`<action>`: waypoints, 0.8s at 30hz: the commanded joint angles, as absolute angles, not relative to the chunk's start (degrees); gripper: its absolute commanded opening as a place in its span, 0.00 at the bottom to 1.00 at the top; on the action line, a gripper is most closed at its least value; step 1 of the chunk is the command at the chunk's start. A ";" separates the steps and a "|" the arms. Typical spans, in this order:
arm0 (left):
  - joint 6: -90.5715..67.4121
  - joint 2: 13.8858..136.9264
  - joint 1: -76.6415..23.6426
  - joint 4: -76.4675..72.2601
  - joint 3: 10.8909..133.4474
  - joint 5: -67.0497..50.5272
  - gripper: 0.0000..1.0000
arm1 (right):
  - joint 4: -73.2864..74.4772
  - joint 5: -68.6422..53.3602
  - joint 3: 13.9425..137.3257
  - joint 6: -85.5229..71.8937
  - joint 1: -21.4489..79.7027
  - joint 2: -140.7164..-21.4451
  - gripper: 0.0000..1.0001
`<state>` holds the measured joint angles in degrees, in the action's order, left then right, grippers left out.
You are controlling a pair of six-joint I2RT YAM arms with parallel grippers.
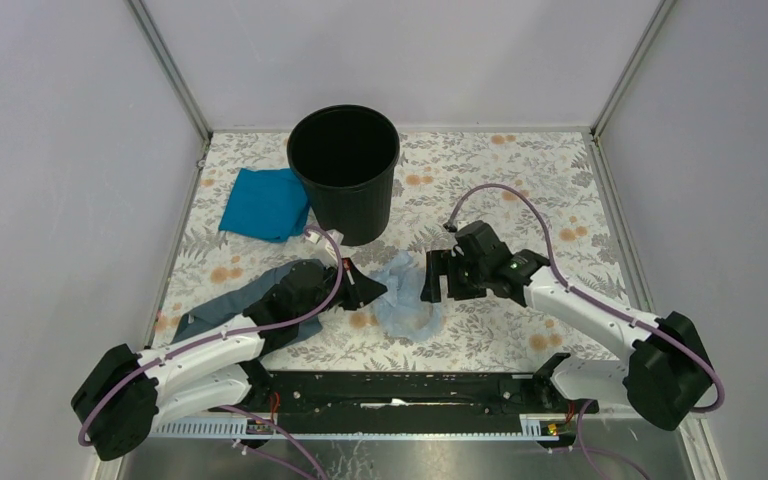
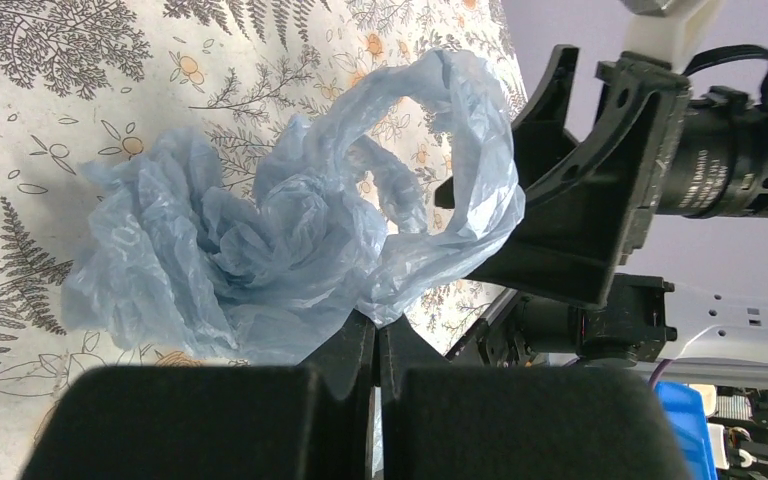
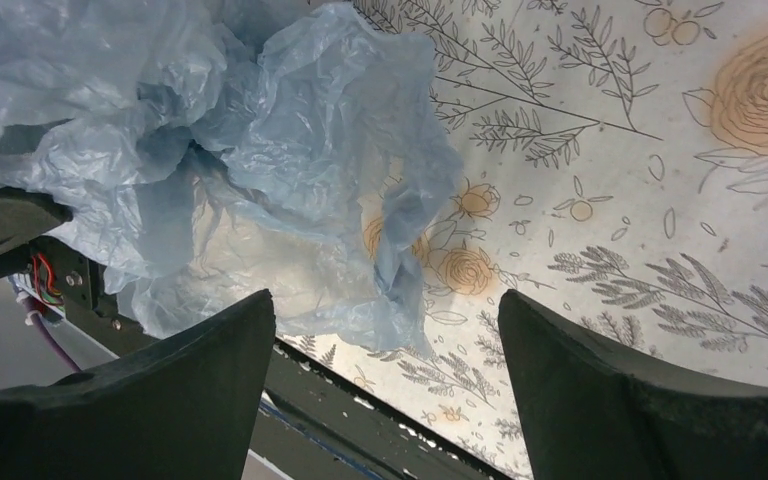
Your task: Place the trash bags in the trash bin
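Observation:
The pale blue translucent trash bag hangs crumpled from my left gripper over the floral table between my two grippers, in front of the black round trash bin. My left gripper is shut on the bag's left edge. In the left wrist view the jaws are closed with a fold of the bag pinched at their tips. My right gripper is open just right of the bag. In the right wrist view it stands wide open above the bag's edge, with nothing between the fingers.
A bright teal folded cloth lies left of the bin. A dull grey-blue cloth lies under the left arm. The black base rail runs along the near edge. Walls enclose the table at the back and sides.

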<state>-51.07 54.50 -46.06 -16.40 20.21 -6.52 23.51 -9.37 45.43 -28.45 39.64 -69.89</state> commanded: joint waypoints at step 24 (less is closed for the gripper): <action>-32.41 49.15 -46.04 21.64 44.91 -4.60 0.91 | 8.43 -12.24 35.83 -23.70 40.65 -62.07 0.00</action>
<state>-38.76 46.83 -46.06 10.00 34.81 -5.85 2.17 -11.27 31.33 -29.50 40.12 -64.45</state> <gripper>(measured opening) 0.880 0.015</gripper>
